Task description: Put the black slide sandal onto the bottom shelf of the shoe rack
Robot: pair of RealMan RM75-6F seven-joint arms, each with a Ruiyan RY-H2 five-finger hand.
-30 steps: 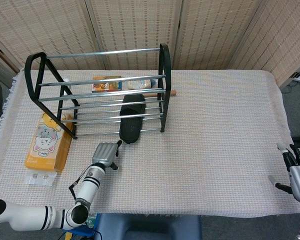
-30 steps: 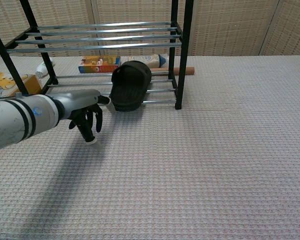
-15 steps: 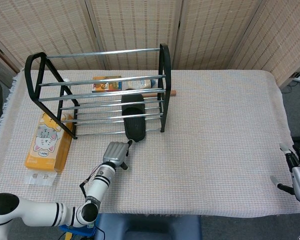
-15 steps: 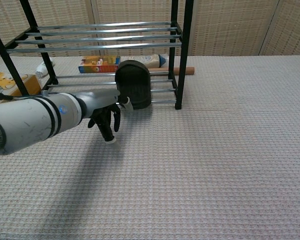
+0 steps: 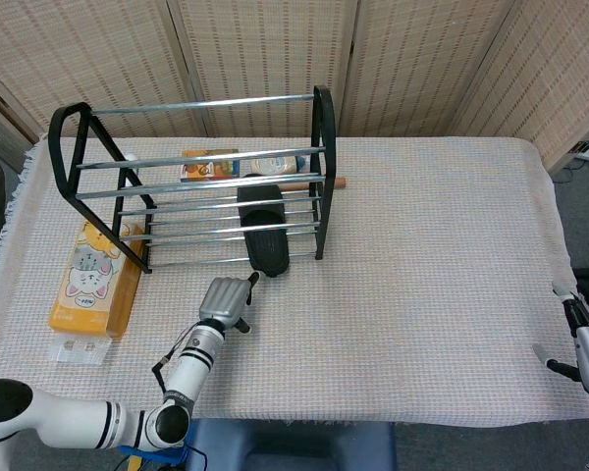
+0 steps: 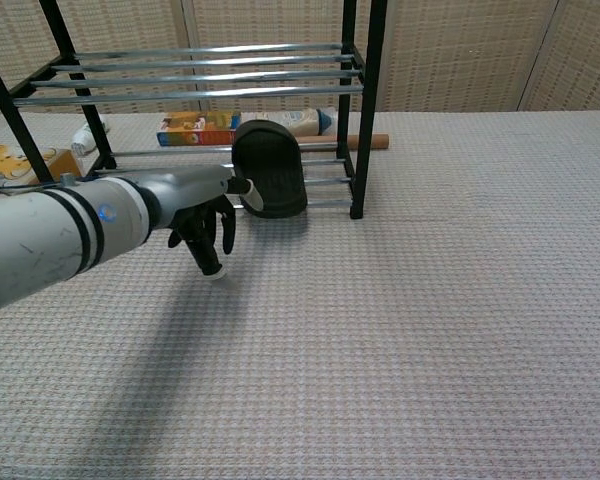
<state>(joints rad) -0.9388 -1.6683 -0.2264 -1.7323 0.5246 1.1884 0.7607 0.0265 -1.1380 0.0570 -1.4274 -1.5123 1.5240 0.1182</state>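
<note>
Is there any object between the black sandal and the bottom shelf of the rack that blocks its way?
Nothing visible blocks it. The black slide sandal already lies mostly on the lowest metal bars of the black-framed shoe rack, its near end sticking out past the front bar. The left hand is just in front of that end.

The sandal (image 5: 264, 231) is laid on the rack's (image 5: 191, 182) bottom shelf, toward its right end; boxes (image 5: 208, 164) are seen behind the rack.

Matt black slide sandal (image 5: 263, 231) — shiny metal shoe rack (image 5: 191, 162) — rough woven tablecloth (image 5: 422, 265).
</note>
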